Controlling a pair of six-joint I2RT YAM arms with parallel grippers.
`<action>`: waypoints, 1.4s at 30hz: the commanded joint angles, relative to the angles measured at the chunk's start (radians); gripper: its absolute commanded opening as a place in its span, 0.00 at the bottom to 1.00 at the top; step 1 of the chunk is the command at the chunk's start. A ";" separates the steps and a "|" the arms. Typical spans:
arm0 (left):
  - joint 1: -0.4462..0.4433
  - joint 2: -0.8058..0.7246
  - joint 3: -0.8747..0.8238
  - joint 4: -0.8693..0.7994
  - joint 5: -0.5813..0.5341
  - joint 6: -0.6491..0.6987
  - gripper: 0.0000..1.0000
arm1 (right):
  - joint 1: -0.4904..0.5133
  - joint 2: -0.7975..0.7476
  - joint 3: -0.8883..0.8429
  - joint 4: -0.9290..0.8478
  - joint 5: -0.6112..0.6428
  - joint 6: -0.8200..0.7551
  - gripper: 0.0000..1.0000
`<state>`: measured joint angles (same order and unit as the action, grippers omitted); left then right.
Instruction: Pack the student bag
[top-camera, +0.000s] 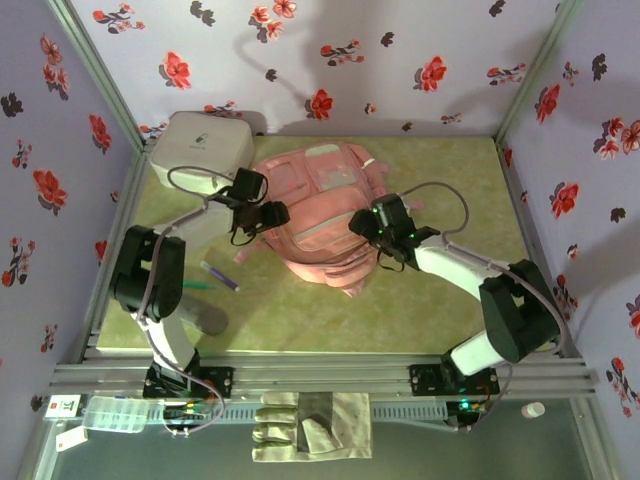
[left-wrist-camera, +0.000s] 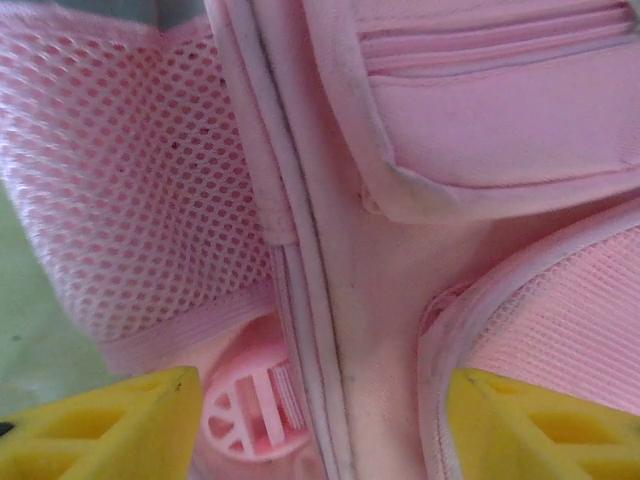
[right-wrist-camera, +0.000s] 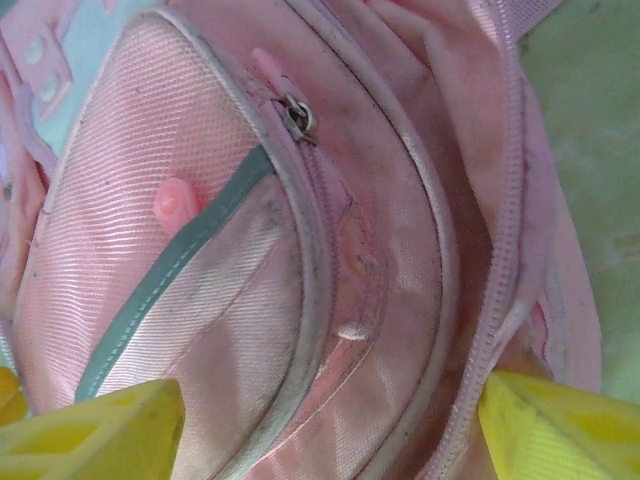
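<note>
**Pink bag flanked on both sides**

The student bag lies flat mid-table. At its 9 o'clock edge the left gripper stands with jaws wide astride a piped seam. At 4 o'clock the right gripper, jaws also wide, hangs over the zip pull. Probably they flank the soft fabric to steady it for unzipping.

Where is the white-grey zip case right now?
In the top view the case sits at the table's far left corner, just left of the pink backpack and beyond the left gripper.
</note>
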<state>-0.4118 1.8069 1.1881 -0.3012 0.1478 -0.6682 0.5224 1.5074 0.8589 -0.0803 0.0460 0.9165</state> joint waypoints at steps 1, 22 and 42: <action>-0.032 0.039 0.057 0.037 0.055 -0.034 0.64 | -0.033 0.045 0.029 -0.015 -0.023 -0.072 0.77; -0.121 0.018 0.102 0.083 0.155 -0.086 0.65 | -0.276 0.012 0.147 -0.184 -0.012 -0.298 0.75; 0.005 0.078 -0.037 0.189 0.067 -0.195 0.47 | -0.087 -0.228 -0.107 -0.130 -0.159 -0.019 0.76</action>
<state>-0.4065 1.8488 1.1076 -0.1467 0.2367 -0.8410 0.4149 1.2999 0.7750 -0.2501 -0.0757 0.8215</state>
